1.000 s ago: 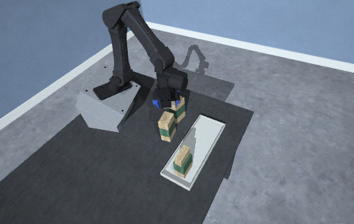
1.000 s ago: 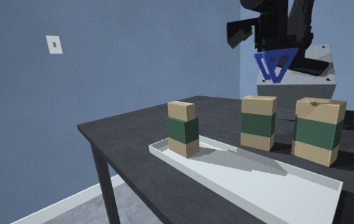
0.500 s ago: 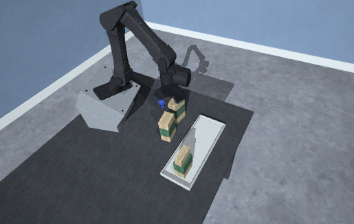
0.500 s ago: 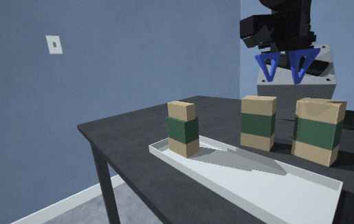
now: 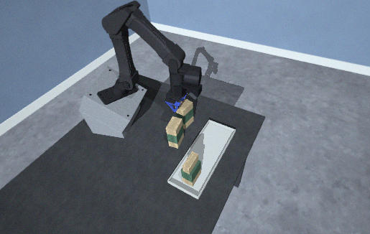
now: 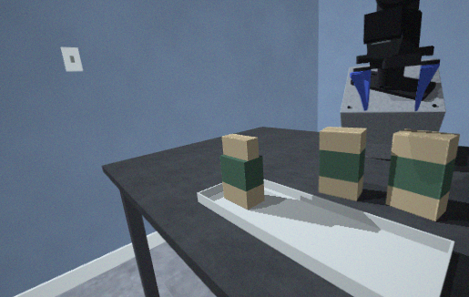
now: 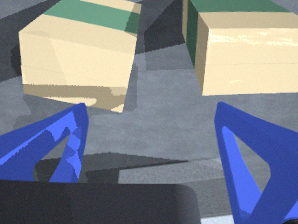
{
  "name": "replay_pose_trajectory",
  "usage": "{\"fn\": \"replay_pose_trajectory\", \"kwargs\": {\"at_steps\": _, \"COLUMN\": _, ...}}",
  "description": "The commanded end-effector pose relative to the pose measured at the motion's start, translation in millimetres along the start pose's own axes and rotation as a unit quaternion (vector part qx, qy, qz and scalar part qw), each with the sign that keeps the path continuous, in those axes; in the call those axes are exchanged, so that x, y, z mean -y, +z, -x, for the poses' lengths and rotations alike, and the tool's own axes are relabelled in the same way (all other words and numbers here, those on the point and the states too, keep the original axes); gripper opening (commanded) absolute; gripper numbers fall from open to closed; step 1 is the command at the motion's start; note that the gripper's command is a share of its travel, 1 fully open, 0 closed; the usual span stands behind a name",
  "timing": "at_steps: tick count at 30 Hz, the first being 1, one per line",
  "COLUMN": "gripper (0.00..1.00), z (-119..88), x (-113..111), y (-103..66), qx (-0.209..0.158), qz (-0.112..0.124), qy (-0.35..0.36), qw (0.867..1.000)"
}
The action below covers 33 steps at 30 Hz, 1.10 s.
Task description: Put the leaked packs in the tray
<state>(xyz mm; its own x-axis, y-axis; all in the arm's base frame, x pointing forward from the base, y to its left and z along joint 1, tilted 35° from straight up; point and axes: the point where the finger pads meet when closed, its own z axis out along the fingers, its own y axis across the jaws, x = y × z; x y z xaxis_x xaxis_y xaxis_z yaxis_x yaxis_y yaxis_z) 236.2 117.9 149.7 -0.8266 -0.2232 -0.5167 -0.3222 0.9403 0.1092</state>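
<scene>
One coffee pack [image 5: 191,174] [image 6: 242,173] stands upright inside the white tray [image 5: 222,139] [image 6: 326,266], at one end. Its top part is narrower than its green band. A second pack [image 5: 175,133] [image 6: 341,165] [image 7: 250,60] stands on the table beside the tray. A third pack [image 5: 186,114] [image 6: 421,178] [image 7: 77,55] stands near it, with a slightly uneven top. Both are upright and apart. My gripper [image 5: 178,105] [image 6: 391,109] [image 7: 151,111] is open and empty, fingers pointing down, above and on the base side of these two packs. Softness cannot be seen.
The dark table [image 5: 85,179] [image 6: 176,159] holds the tray and packs. The grey arm pedestal [image 5: 106,116] [image 6: 392,125] stands behind the gripper. The tray's low rim runs close along the two table-standing packs. The table edge lies beyond the tray.
</scene>
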Motion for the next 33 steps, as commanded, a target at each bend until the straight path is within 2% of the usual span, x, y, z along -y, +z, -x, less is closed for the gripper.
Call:
{"fn": "replay_pose_trajectory", "kwargs": {"at_steps": 1, "gripper": 0.79, "z": 15, "x": -5, "y": -17.6, "qx": 0.029, "qz": -0.005, "qy": -0.101, "qw": 0.994}}
{"fn": "replay_pose_trajectory", "kwargs": {"at_steps": 6, "gripper": 0.79, "z": 14, "x": -13, "y": -18.2, "qx": 0.03, "qz": -0.007, "qy": -0.184, "qw": 0.982}}
{"fn": "replay_pose_trajectory", "kwargs": {"at_steps": 8, "gripper": 0.79, "z": 13, "x": -18, "y": -18.5, "qx": 0.03, "qz": -0.008, "qy": -0.229, "qw": 0.973}}
{"fn": "replay_pose_trajectory", "kwargs": {"at_steps": 11, "gripper": 0.79, "z": 13, "x": -19, "y": -18.6, "qx": 0.03, "qz": -0.008, "qy": -0.236, "qw": 0.971}}
{"fn": "replay_pose_trajectory", "kwargs": {"at_steps": 12, "gripper": 0.79, "z": 13, "x": -23, "y": -19.1, "qx": 0.031, "qz": -0.01, "qy": -0.286, "qw": 0.958}}
{"fn": "replay_pose_trajectory", "kwargs": {"at_steps": 15, "gripper": 0.79, "z": 12, "x": -28, "y": -19.6, "qx": 0.033, "qz": -0.011, "qy": -0.332, "qw": 0.943}}
{"fn": "replay_pose_trajectory", "kwargs": {"at_steps": 19, "gripper": 0.79, "z": 11, "x": -36, "y": -20.8, "qx": 0.035, "qz": -0.014, "qy": -0.411, "qw": 0.911}}
{"fn": "replay_pose_trajectory", "kwargs": {"at_steps": 20, "gripper": 0.79, "z": 11, "x": -37, "y": -20.8, "qx": 0.036, "qz": -0.014, "qy": -0.414, "qw": 0.909}}
{"fn": "replay_pose_trajectory", "kwargs": {"at_steps": 21, "gripper": 0.79, "z": 11, "x": -40, "y": -21.4, "qx": 0.037, "qz": -0.015, "qy": -0.445, "qw": 0.895}}
{"fn": "replay_pose_trajectory", "kwargs": {"at_steps": 22, "gripper": 0.79, "z": 11, "x": -41, "y": -21.4, "qx": 0.037, "qz": -0.015, "qy": -0.45, "qw": 0.892}}
{"fn": "replay_pose_trajectory", "kwargs": {"at_steps": 23, "gripper": 0.79, "z": 11, "x": -44, "y": -21.9, "qx": 0.038, "qz": -0.016, "qy": -0.476, "qw": 0.878}}
{"fn": "replay_pose_trajectory", "kwargs": {"at_steps": 24, "gripper": 0.79, "z": 11, "x": -44, "y": -22.0, "qx": 0.038, "qz": -0.016, "qy": -0.481, "qw": 0.876}}
{"fn": "replay_pose_trajectory", "kwargs": {"at_steps": 25, "gripper": 0.79, "z": 10, "x": -47, "y": -22.6, "qx": 0.039, "qz": -0.018, "qy": -0.508, "qw": 0.86}}
{"fn": "replay_pose_trajectory", "kwargs": {"at_steps": 28, "gripper": 0.79, "z": 10, "x": -47, "y": -22.6, "qx": 0.039, "qz": -0.018, "qy": -0.509, "qw": 0.86}}
{"fn": "replay_pose_trajectory", "kwargs": {"at_steps": 31, "gripper": 0.79, "z": 9, "x": -54, "y": -24.1, "qx": 0.042, "qz": -0.021, "qy": -0.571, "qw": 0.819}}
{"fn": "replay_pose_trajectory", "kwargs": {"at_steps": 33, "gripper": 0.79, "z": 9, "x": -57, "y": -24.7, "qx": 0.043, "qz": -0.022, "qy": -0.596, "qw": 0.802}}
